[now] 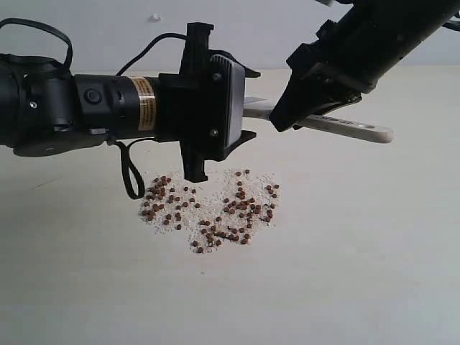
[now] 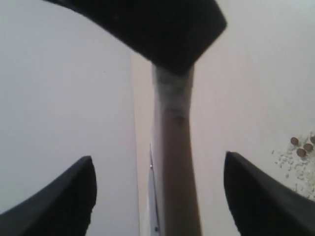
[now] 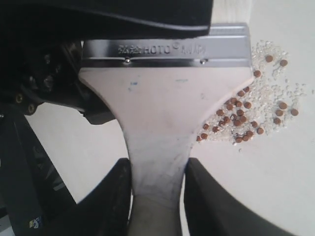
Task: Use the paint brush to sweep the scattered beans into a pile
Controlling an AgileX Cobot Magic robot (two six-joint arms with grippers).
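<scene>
Small round reddish-brown beans [image 1: 208, 208] lie loosely scattered in one broad, uneven patch among whitish grains [image 1: 256, 180], not gathered into a pile. The wide flat paint brush [image 3: 165, 105], with a light wooden handle and silver metal ferrule, is held up in the right gripper with its handle near level. Its bristles are hidden.

Reddish-brown beans [image 1: 241, 205] speckle a dusting of whitish grains [image 1: 255, 180] on the pale cream table [image 1: 359, 273]. Above the table, the paint brush [image 3: 162, 103] is light bare wood with a few small dark flecks. Its ferrule [image 3: 167, 51] is bright silver with stamped lettering. The left gripper [image 2: 157, 162] and right gripper [image 3: 157, 172] are both matt black. The left arm carries an amber label band [image 1: 146, 103].
</scene>
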